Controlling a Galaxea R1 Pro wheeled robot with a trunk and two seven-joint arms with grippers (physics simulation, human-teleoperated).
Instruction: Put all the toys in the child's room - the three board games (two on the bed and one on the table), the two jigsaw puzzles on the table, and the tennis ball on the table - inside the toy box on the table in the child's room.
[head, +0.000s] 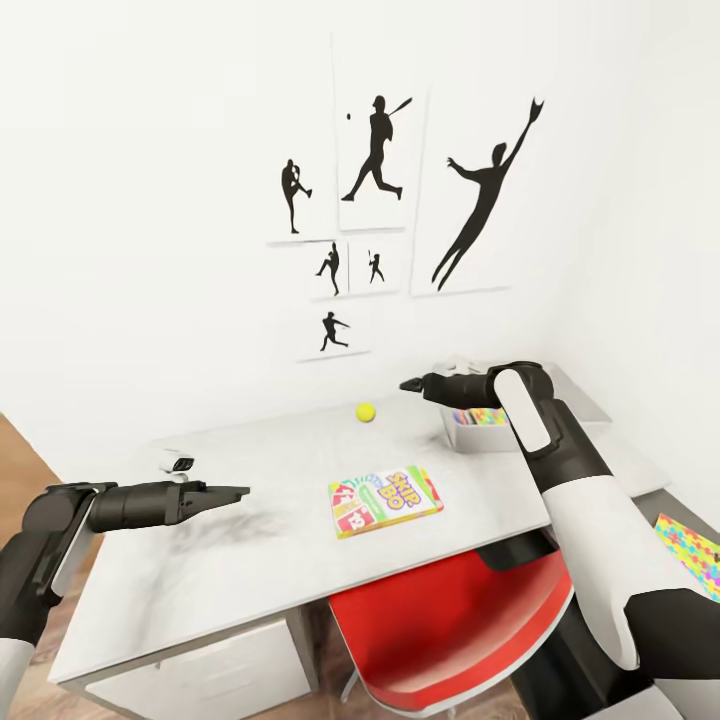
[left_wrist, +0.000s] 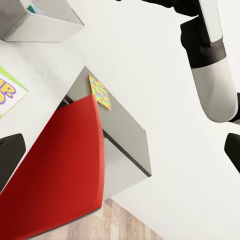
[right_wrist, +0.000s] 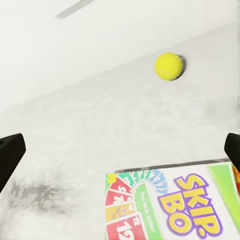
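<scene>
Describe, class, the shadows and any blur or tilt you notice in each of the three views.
Head view: soft smudgy shadow under the left gripper on the table; even light, sharp print on the SKIP-BO box. Right wrist view: faint shadow beside the ball, dark fingertips slightly blurred. Left wrist view: scene steeply tilted, red chair evenly lit.

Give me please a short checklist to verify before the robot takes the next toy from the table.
1. Right hand empty and open: ok, its fingertips stand far apart in the right wrist view.
2. Left hand empty: ok; open: ok.
3. Tennis ball free to grasp: ok, alone on the table, apart from the SKIP-BO box.
4. SKIP-BO box lying flat, uncovered: ok.
5. Toy box has room: cannot tell, the right arm covers most of it; a puzzle pattern shows inside.
6. All toys collected: not ok, a jigsaw puzzle lies on the lower surface beside the table.
</scene>
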